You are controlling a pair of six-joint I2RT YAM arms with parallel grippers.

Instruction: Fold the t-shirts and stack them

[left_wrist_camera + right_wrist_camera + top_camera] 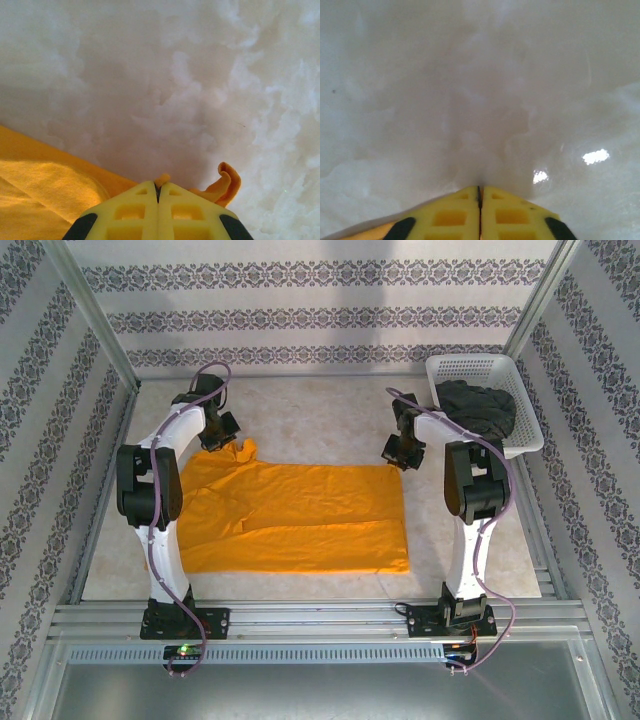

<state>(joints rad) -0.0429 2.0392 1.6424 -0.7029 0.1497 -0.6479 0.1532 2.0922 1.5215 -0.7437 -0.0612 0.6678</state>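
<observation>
The orange-yellow t-shirt (300,520) lies flat across the table, its near part doubled over. My left gripper (235,443) is at its far left corner. In the left wrist view that gripper (158,184) is shut, with a nub of the orange t-shirt (40,190) pinched at its tips and a curl of cloth to the right. My right gripper (397,458) is at the shirt's far right corner. In its wrist view it (480,187) is shut low over the table with a sliver of orange in the seam. The dark grey t-shirt (478,408) lies bunched in the basket.
The white lattice basket (470,362) stands at the far right corner of the pale marbled table (320,410). Patterned walls and metal posts enclose the back and both sides. The arms' bases sit on a rail along the near edge.
</observation>
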